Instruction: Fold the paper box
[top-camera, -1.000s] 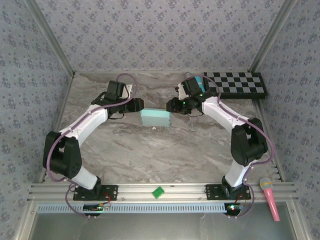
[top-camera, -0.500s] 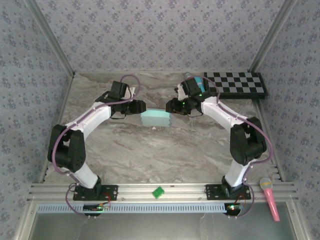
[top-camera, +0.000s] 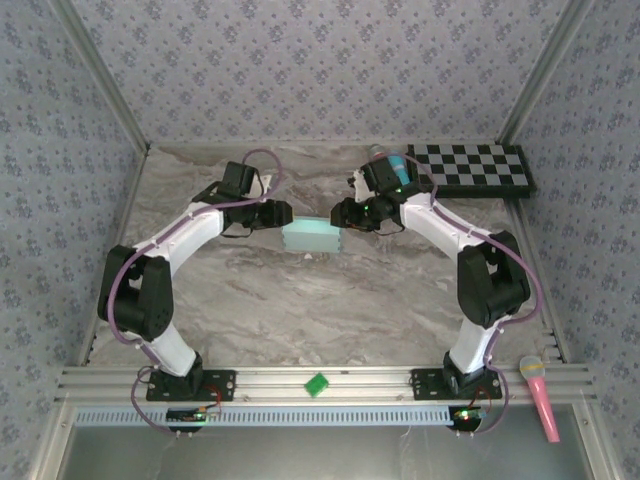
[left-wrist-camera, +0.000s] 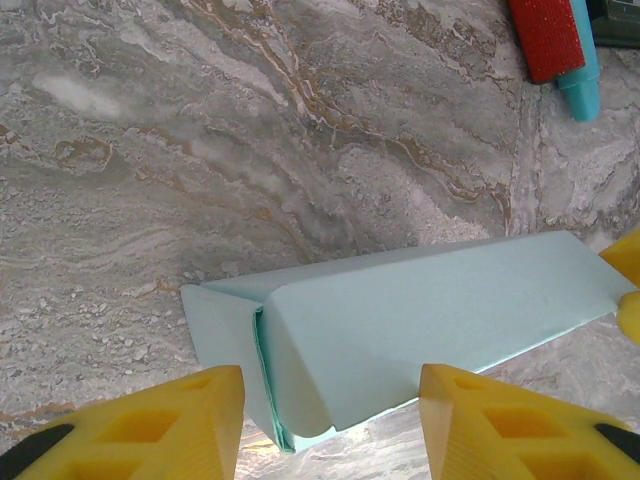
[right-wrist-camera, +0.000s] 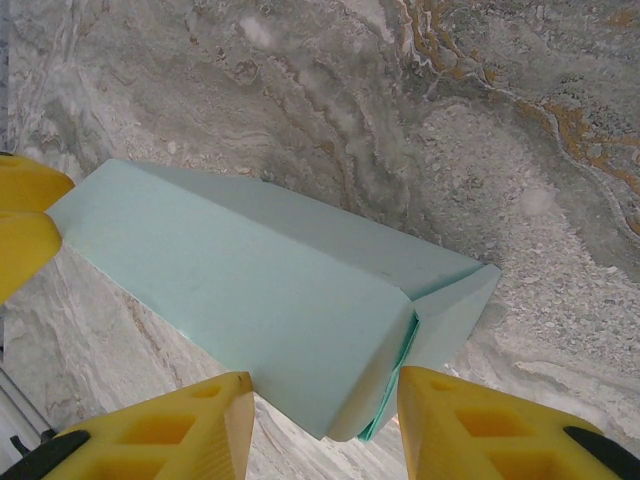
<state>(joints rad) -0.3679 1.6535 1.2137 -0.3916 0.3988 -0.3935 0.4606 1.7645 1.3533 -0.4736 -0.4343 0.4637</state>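
Left gripper (left-wrist-camera: 330, 388) and right gripper (right-wrist-camera: 325, 385) are each part open at an end of the paper box (top-camera: 311, 236) (flaps jutting loose); hard squeezing could crumple its thin card.

In the top view the white-and-black left arm (top-camera: 185, 235) stands up from its base at lower left, elbow bent outward, forearm angled in toward centre frame. The right arm (top-camera: 455, 232) mirrors it from lower right. The left gripper (top-camera: 284, 218) and right gripper (top-camera: 340, 214) face each other, level. Each one's yellow fingers (left-wrist-camera: 180, 420) stand apart near one end of the pale aqua paper box (top-camera: 311, 236).
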